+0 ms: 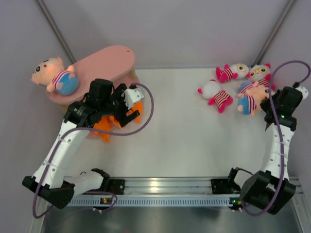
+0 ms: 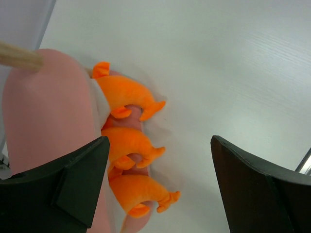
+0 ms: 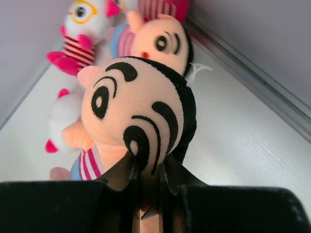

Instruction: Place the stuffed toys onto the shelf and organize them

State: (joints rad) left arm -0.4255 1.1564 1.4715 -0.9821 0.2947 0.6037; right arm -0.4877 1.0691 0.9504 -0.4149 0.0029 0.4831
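Observation:
The pink shelf (image 1: 109, 60) stands at the back left, and one peach-headed boy doll (image 1: 56, 76) lies on its left end. My left gripper (image 1: 131, 104) hangs open beside the shelf with nothing between its fingers (image 2: 159, 145). At the back right, my right gripper (image 3: 149, 167) is shut on the head of a second boy doll (image 3: 136, 107), which is held above the pile of stuffed toys (image 1: 250, 102). Behind it is a third boy doll (image 3: 158, 41). White pink-eared dolls lie around them: one with yellow glasses (image 3: 85, 24), one at the left (image 1: 216, 94) and one at the back (image 1: 233, 72).
Three orange plush animals (image 2: 126, 92) sit on a lower pink board (image 2: 48, 107) of the shelf, right under the left gripper. The side wall and its floor rail (image 3: 252, 77) run close to the right of the toy pile. White tabletop (image 1: 180, 126) lies between the two arms.

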